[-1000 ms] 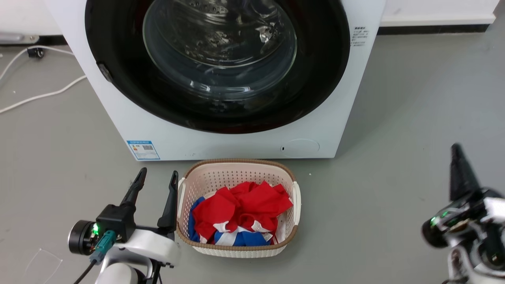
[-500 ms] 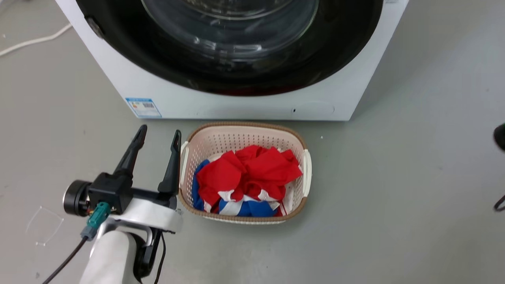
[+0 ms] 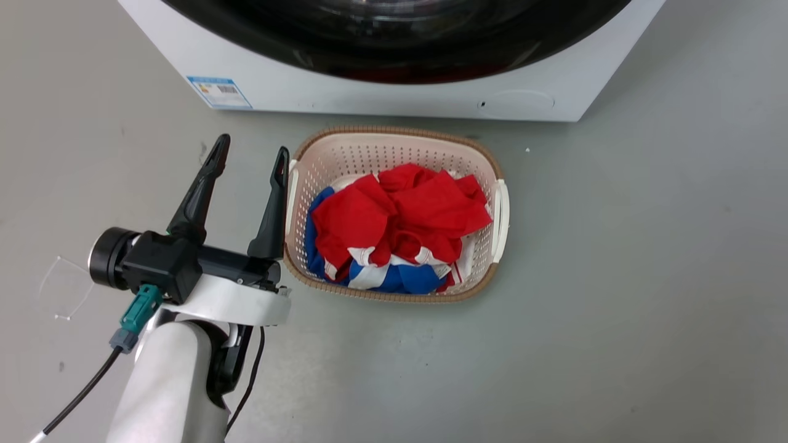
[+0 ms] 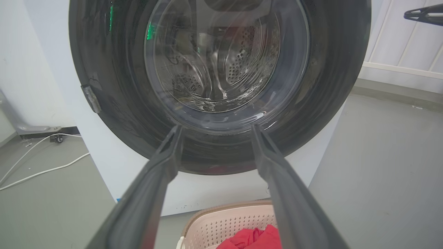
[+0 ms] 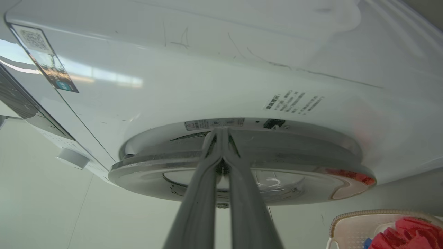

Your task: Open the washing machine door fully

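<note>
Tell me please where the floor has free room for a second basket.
Bare floor lies right of the laundry basket and on its near side, toward the robot. Crowded: the open left gripper stands close beside the basket's left rim, and only a narrow strip separates basket and washing machine.

The left gripper (image 3: 253,144) had two long black fingers (image 3: 196,198), broad at the base and tapering to narrow tips. They were mounted on a boxy black block (image 3: 161,266) with a round black cap (image 3: 103,266) at its side. A teal plug (image 3: 139,306) led into a black cable (image 3: 80,394). Below these were a curved white bracket (image 3: 237,303) and a pale rounded forearm (image 3: 172,387). The right gripper (image 5: 221,133) had fingers that looked grey and matte.
</note>
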Tool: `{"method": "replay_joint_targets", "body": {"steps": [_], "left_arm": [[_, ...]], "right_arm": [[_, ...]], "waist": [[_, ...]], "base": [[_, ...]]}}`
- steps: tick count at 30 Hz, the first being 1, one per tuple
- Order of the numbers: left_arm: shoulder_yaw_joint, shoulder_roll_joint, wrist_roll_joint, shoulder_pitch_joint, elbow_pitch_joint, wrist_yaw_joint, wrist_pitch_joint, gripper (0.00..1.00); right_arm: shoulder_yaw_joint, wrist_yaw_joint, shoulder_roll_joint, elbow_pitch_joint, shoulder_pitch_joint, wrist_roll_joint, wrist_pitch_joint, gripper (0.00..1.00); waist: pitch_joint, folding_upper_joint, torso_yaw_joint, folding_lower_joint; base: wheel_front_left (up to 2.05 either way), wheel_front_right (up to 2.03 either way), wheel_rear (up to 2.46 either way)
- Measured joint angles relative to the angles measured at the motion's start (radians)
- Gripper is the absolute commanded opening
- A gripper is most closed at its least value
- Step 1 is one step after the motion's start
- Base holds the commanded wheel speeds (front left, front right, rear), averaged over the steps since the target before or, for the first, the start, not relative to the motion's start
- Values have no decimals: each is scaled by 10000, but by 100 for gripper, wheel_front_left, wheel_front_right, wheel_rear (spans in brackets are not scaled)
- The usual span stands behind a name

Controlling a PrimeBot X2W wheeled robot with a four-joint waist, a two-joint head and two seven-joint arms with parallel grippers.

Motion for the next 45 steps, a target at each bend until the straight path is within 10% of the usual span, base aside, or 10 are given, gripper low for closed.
{"method": "replay_joint_targets", "body": {"steps": [22, 45], "left_arm": [[-142, -282, 19, -740, -309, -132, 0, 100], [-245, -499, -59, 706, 838, -161, 0, 100]], "right_arm": [[2727, 0, 842, 2387, -3508, -138, 1302, 0], [3611, -13, 537, -96, 1107, 1530, 3461, 0]], "waist": [[1390, 0, 401, 0], [-1418, 0, 213, -1]], "base": [[0, 0, 0], [0, 0, 0]]}}
